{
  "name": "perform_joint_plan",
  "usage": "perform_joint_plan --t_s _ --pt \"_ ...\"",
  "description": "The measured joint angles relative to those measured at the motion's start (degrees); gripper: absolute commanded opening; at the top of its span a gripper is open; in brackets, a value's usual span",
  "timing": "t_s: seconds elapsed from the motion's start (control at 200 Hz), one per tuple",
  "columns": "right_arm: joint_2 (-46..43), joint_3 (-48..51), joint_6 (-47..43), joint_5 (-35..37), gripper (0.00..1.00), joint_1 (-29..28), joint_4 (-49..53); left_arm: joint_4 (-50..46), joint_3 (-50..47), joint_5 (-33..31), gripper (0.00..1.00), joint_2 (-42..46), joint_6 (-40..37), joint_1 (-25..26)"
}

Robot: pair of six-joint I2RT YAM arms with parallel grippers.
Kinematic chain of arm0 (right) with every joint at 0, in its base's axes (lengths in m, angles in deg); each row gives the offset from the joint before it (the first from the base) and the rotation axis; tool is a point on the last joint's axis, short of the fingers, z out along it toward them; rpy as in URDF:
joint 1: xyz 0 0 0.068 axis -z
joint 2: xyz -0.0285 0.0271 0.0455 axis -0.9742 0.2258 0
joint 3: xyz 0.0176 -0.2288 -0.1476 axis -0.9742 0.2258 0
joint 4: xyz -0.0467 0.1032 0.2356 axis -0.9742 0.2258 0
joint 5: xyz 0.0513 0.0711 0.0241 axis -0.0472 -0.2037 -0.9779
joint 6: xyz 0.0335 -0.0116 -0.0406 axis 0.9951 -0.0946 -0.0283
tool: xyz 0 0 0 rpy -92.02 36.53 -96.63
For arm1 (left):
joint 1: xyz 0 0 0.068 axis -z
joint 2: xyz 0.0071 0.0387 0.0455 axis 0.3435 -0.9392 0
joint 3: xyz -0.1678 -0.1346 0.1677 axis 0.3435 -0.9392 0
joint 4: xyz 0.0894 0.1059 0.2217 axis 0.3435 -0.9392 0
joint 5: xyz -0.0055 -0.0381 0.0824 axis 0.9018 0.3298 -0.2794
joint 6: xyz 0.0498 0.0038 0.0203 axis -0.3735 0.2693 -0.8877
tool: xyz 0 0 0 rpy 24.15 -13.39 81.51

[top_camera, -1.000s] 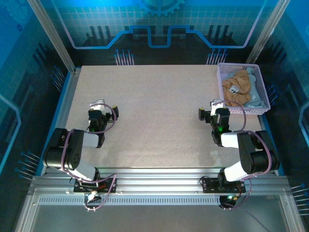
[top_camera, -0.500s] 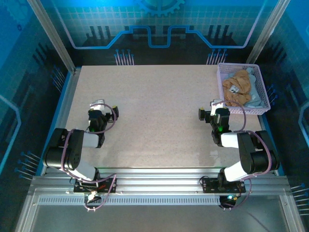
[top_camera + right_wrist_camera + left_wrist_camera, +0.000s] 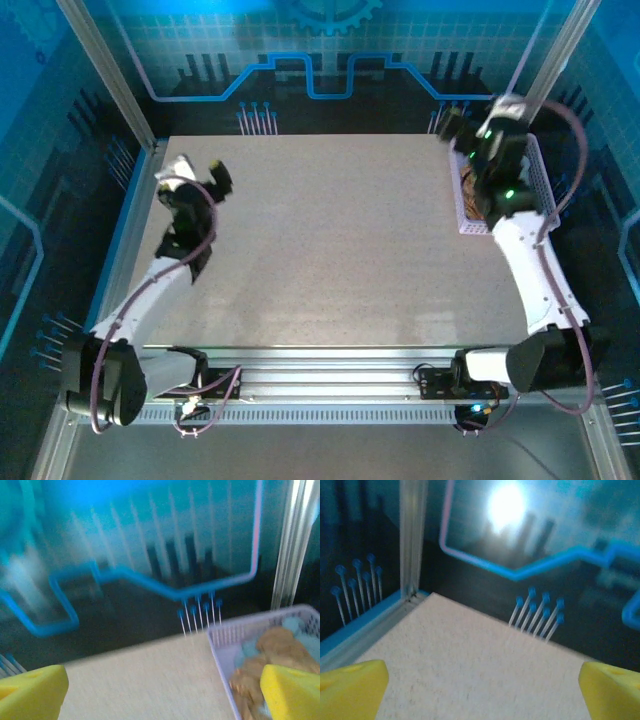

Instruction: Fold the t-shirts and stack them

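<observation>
Nothing folded yet. Tan t-shirt (image 3: 277,642) and grey-blue t-shirt (image 3: 307,645) lie crumpled inside lavender mesh basket (image 3: 250,621). Right gripper (image 3: 160,695) hovers just beside basket, fingers spread, empty. Left gripper (image 3: 480,692) is well apart from basket, also spread. Pickup, folding and stacking all ahead.

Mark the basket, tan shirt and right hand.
basket (image 3: 250,621): right wrist view, on its far rim.
tan shirt (image 3: 279,641): right wrist view, on its bunched middle.
right hand (image 3: 162,692): right wrist view, midway between its fingertips.
</observation>
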Motion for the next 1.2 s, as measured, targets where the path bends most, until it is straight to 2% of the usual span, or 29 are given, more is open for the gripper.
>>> perform_joint_plan --t_s 0.065,0.145,0.21,0.31,0.415,0.55,0.695,0.83,0.905,1.12,1.201 --pt "3.58 -8.07 3.37 0.70 0.97 1.84 7.17 -7.37 6.51 3.17 0.99 -1.03 7.21 -3.80" --pt "8.13 -12.28 6.38 -0.20 0.90 3.91 13.94 -14.86 14.12 8.96 0.99 -4.92 13.07 -6.21" --pt "12.41 -12.76 7.98 -2.38 0.86 6.40 17.79 -19.87 19.91 14.91 0.99 -9.81 15.96 -5.35" --pt "21.03 -12.57 9.14 -6.29 0.83 10.86 21.51 -24.33 24.74 24.85 0.98 -16.65 18.34 -1.03" --pt "27.96 -11.72 9.27 -9.81 0.82 14.21 22.88 -27.06 24.94 33.99 0.92 -20.48 19.78 4.35" --pt "33.20 -12.11 9.22 -14.16 0.80 16.57 22.77 -28.63 24.57 41.83 0.84 -21.44 20.92 9.66" --pt "40.00 -15.82 9.94 -16.70 0.74 17.59 22.64 -27.91 21.62 46.51 0.80 -19.89 22.75 11.80" --pt "43.85 -16.15 12.28 -17.33 0.68 17.64 22.95 -28.37 18.12 47.36 0.78 -17.11 23.58 11.82" --pt "44.92 -16.06 13.94 -17.29 0.59 17.66 22.97 -29.07 17.38 47.43 0.76 -15.67 23.89 11.82" --pt "45.27 -15.76 17.31 -15.96 0.02 17.68 22.80 -29.27 17.35 47.58 0.67 -13.46 24.72 11.82" --pt "44.13 -14.56 17.75 -13.77 0.00 16.98 22.25 -29.27 17.35 47.60 0.65 -13.44 24.76 11.82"
